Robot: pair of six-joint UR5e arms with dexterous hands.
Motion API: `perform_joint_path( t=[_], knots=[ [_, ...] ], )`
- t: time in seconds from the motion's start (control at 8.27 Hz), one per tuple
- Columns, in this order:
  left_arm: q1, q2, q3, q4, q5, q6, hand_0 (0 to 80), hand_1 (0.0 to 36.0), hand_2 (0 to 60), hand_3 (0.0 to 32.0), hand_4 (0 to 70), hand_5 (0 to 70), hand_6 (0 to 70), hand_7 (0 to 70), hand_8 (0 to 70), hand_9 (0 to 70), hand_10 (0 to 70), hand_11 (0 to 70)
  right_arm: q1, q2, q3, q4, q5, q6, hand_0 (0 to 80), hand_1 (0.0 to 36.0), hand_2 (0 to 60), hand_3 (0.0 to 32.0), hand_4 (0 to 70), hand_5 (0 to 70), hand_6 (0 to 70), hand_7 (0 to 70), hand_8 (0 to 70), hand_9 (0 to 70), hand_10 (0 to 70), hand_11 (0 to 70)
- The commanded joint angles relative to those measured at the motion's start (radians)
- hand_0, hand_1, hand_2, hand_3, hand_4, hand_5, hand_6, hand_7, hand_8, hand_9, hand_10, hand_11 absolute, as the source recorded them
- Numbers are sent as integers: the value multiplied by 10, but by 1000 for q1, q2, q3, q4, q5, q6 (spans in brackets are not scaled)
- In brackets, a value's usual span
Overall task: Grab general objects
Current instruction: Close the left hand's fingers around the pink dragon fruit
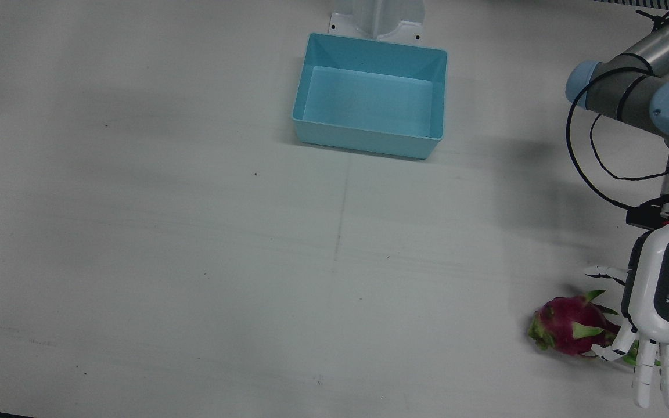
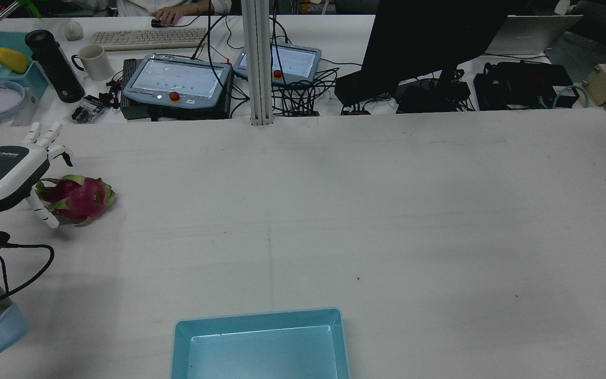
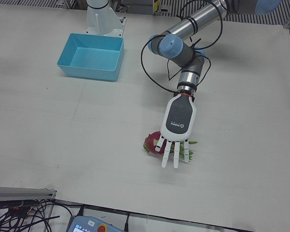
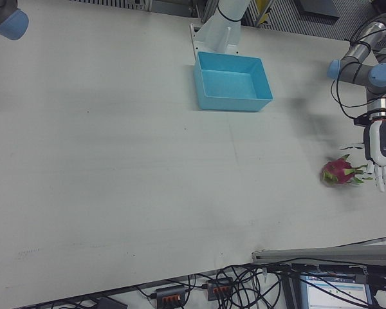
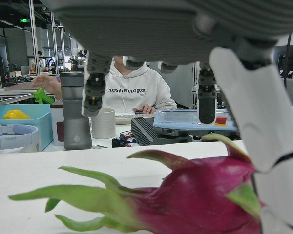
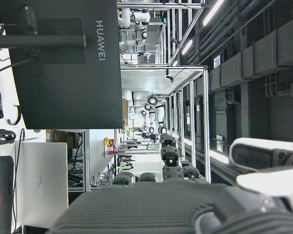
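Observation:
A pink dragon fruit [image 1: 569, 332] with green scales lies on the white table near the left arm's side edge. My left hand [image 1: 662, 307] hovers palm-down just over it and to its side, fingers straight and spread, thumb beside the fruit, holding nothing. The fruit [image 2: 77, 199] and the left hand [image 2: 6, 176] also show in the rear view. The left hand view has the fruit [image 5: 195, 195] close under the palm, between the fingers [image 5: 95, 92]. My right hand [image 6: 176, 195] shows only in its own view, raised and empty, facing the room.
An empty light-blue bin [image 1: 302, 93] stands at the table's middle by the robot's base, also in the rear view [image 2: 179, 347]. The right arm's elbow [image 4: 3, 19] is high at the table's far corner. Desks with consoles, keyboard and mug lie beyond the table.

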Motion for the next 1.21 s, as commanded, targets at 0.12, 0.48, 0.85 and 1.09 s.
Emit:
perform_joint_path(
  t=[0.12,0.48,0.85,1.09],
  knots=[
    [2,11,81,-102,-6,18,526,203,55,164,0,0,0,9,0,0,14,46,0,0,0,0,0,0,0,0,0,0,0,0,0,0,0,0,0,0],
    [2,11,177,-188,-4,17,521,195,58,130,0,0,0,17,0,0,20,54,0,0,0,0,0,0,0,0,0,0,0,0,0,0,0,0,0,0],
    [2,11,188,-202,-4,18,520,196,71,94,0,15,0,29,0,0,24,59,0,0,0,0,0,0,0,0,0,0,0,0,0,0,0,0,0,0],
    [2,11,188,-199,-3,18,512,190,83,68,0,78,0,43,0,0,31,68,0,0,0,0,0,0,0,0,0,0,0,0,0,0,0,0,0,0]
  ],
)
